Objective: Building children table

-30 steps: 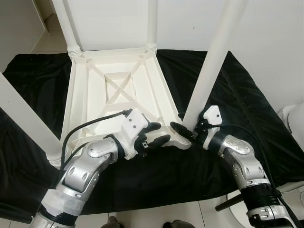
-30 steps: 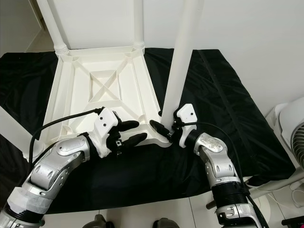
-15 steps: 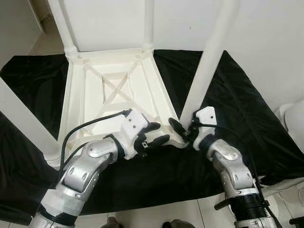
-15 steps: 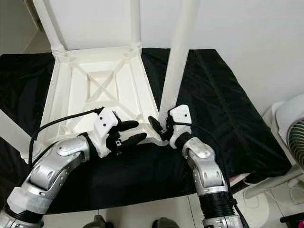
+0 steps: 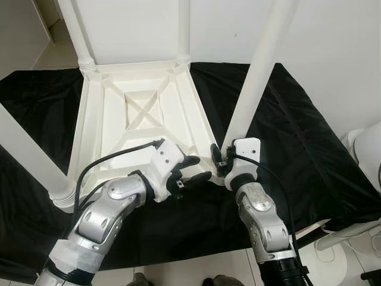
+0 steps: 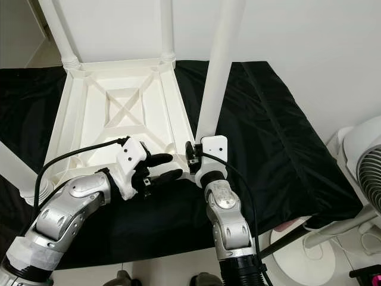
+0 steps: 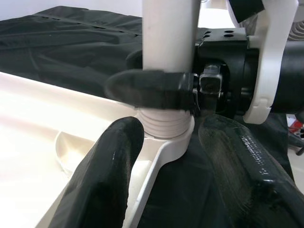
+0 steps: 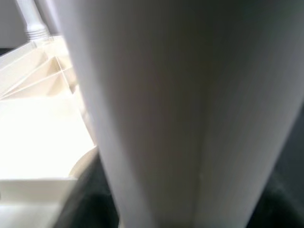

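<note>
The white children's table lies upside down on a black cloth, its legs pointing up. My right gripper is shut on the near right leg just above its ribbed base. In the left wrist view one of its black fingers crosses the front of that leg. My left gripper is open at the table's near right corner. Its two fingers stand either side of the corner socket, with nothing gripped. The right wrist view looks at the leg from very close.
Three more legs stand up: far left, far right and near left. The black cloth covers the low platform. A white fan stands at the right, over tiled floor. A white wall is behind.
My right forearm has swung in leftward beneath the leg, and its gripper has drawn tight against the leg's base. The left gripper has stayed at the corner. The camera shifted slightly.
</note>
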